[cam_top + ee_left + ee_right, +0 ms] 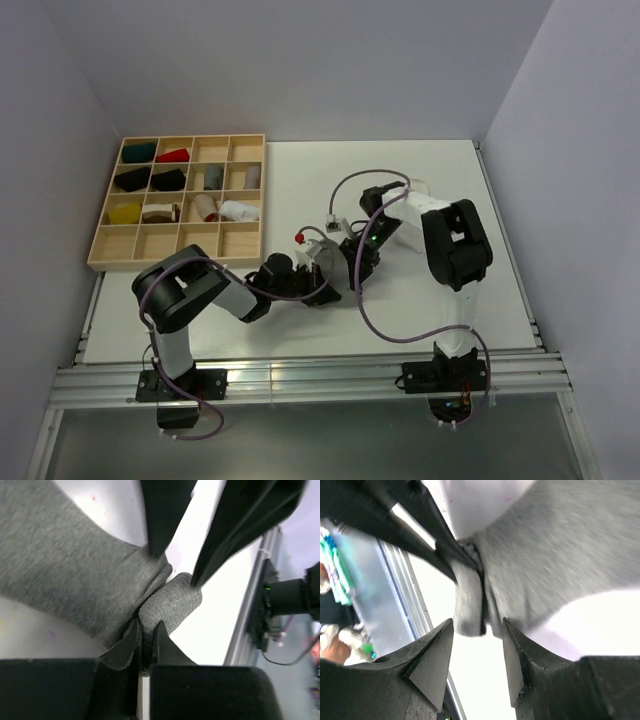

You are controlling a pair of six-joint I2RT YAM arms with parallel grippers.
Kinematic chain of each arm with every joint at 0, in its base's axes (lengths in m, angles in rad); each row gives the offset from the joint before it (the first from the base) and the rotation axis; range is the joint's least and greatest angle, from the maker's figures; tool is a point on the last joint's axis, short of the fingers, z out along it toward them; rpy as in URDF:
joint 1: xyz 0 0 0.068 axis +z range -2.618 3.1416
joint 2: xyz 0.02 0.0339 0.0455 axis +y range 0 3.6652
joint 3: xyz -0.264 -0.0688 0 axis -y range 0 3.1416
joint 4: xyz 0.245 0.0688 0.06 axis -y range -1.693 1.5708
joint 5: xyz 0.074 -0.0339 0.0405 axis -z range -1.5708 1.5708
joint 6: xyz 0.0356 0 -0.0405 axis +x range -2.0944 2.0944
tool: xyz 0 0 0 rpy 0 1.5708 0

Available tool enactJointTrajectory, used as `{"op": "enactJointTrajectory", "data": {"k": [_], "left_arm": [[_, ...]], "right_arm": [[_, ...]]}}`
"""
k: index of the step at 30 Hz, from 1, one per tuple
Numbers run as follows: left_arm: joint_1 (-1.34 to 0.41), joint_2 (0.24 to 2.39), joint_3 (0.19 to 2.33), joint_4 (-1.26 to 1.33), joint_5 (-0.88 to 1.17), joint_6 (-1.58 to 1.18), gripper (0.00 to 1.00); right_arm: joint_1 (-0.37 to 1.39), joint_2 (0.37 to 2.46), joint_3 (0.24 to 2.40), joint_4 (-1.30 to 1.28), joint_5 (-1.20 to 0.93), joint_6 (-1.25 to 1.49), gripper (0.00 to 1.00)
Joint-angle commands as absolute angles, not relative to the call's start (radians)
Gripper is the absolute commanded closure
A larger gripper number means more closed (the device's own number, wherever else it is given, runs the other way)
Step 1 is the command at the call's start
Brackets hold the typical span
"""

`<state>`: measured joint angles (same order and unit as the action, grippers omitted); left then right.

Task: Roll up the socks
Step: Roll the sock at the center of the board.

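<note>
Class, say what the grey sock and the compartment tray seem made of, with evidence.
Grey sock: soft knitted fabric, matte; its heathered texture and folds show. Compartment tray: probably pale bare wood, from its tan colour and thin slats.

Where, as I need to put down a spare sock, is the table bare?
Bare: the far table right of the tray; the strip right of the right arm; the near strip between it and the left arm. Crowded: the centre, where left gripper and right gripper meet on the sock.
</note>
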<state>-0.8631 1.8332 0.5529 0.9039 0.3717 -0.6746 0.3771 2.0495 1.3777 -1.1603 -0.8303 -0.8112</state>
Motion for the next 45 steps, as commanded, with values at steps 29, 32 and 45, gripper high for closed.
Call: {"op": "enactJointTrajectory", "data": {"k": [29,32,45], "left_arm": [[-0.700,1.959,0.661,0.413,0.816,-1.006,1.00],[-0.689,1.967,0.660,0.399,0.821,-1.006,1.00],[-0.686,1.986,0.690,0.356,0.833,-0.977,0.99]], "right_arm": [[0.791,1.166,0.637,-0.315,-0.266,-0.762,0.36],[0.856,1.164,0.606,-0.275,-0.227,-0.773,0.36],[0.985,1.256,0.601,-0.262,-0.210,-0.765,0.38]]}}
